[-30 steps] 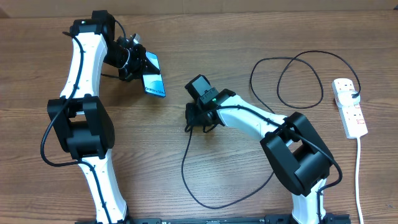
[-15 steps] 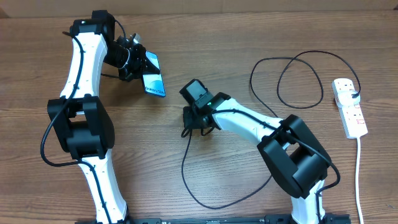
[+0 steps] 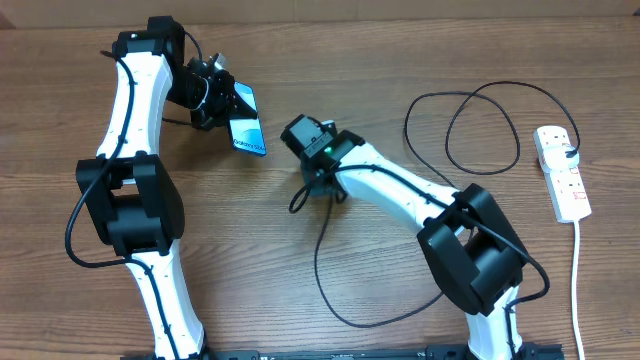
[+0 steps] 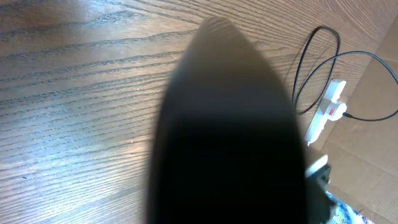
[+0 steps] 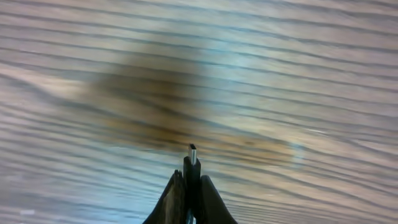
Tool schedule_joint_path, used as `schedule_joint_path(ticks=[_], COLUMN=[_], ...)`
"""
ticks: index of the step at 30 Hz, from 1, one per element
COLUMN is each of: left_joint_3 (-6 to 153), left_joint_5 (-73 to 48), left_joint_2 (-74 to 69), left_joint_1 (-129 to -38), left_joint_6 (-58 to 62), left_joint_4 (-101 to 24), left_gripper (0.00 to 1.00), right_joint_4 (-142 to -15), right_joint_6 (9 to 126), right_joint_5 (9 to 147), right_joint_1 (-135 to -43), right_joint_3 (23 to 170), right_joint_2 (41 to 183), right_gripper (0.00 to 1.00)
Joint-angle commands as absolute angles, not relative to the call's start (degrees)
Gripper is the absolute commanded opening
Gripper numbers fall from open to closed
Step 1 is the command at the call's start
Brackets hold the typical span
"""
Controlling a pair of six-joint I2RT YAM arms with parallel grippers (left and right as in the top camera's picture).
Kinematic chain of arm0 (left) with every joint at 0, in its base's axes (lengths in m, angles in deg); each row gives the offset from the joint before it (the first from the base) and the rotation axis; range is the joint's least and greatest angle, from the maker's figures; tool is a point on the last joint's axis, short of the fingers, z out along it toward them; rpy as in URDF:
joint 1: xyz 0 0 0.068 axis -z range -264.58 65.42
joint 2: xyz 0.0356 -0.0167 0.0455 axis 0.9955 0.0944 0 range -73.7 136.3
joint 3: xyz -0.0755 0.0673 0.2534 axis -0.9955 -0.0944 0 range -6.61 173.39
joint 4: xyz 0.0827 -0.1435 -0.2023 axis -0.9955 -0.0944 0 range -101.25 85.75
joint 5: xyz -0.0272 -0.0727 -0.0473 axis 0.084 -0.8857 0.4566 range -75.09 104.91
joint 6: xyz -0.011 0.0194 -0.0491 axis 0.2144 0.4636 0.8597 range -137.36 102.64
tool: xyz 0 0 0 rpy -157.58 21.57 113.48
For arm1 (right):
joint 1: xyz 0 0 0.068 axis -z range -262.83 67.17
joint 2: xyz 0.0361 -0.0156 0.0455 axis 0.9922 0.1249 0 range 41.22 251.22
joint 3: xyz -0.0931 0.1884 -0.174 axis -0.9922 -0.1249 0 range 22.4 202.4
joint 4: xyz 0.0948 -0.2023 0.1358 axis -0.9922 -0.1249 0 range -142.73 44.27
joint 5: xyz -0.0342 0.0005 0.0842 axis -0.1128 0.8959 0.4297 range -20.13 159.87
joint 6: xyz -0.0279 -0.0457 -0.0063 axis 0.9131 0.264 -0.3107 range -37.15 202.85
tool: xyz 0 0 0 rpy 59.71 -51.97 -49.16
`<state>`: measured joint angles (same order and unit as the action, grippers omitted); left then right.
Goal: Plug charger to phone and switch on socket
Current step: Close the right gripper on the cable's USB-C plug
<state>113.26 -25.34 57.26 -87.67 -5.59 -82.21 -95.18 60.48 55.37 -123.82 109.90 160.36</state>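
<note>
- The right gripper point(image 3: 318, 182) has shifted up and to the left across the table point(image 3: 240, 290) since one second ago. It now sits closer to the phone point(image 3: 247, 122), but a gap of bare wood remains between them.
- The charger point(image 3: 317, 262) has followed this shift. The slack that curved out to the left below the right gripper now hangs straighter, and its lowest bend lies further to the right.
- The left arm, the left gripper point(image 3: 222, 100), the phone and the socket point(image 3: 562, 172) are where they were in the earlier frames.
- Right jaws: closed on the charger connector. In the right wrist view the connector tip point(image 5: 192, 150) protrudes forward from between the closed fingertips point(image 5: 175, 190), over blurred wood grain.
- Left jaws: clamped on the middle of the phone. The phone is held tilted, with its blue screen facing up and its lower end pointing toward the right gripper.
- The left wrist view is mostly blocked by a dark blurred shape. The socket point(image 4: 329, 107) shows beyond it at the right.
- The socket lies at the far right edge of the table, well apart from both grippers. A white plug point(image 3: 572, 152) is seated in it, and the charger cable loops away from that plug toward the table centre.
- The state of the red switches cannot be read from these views.
</note>
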Motion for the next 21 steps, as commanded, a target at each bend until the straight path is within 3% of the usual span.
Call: schedule_joint_path(ticks=[1, 12, 21], left_joint_3=[113.85, 113.85, 113.85], left_joint_5=[-26.46, -26.46, -26.46], left_joint_2=[56.71, 56.71, 56.71], left_joint_1=[-87.56, -87.56, -87.56], left_joint_6=[-6.86, -6.86, -6.86], left_joint_4=[-81.97, -81.79, -81.77], left_gripper=[0.04, 0.04, 0.04], right_joint_4=[-95.31, -94.89, -86.15], right_joint_6=[62.34, 63.60, 61.88], right_joint_5=[52.99, 60.46, 60.96], right_joint_1=[-122.42, -122.38, -122.38], right_joint_3=[108.74, 107.94, 107.96], right_joint_2=[160.64, 161.43, 164.18], right_gripper=[0.04, 0.04, 0.04])
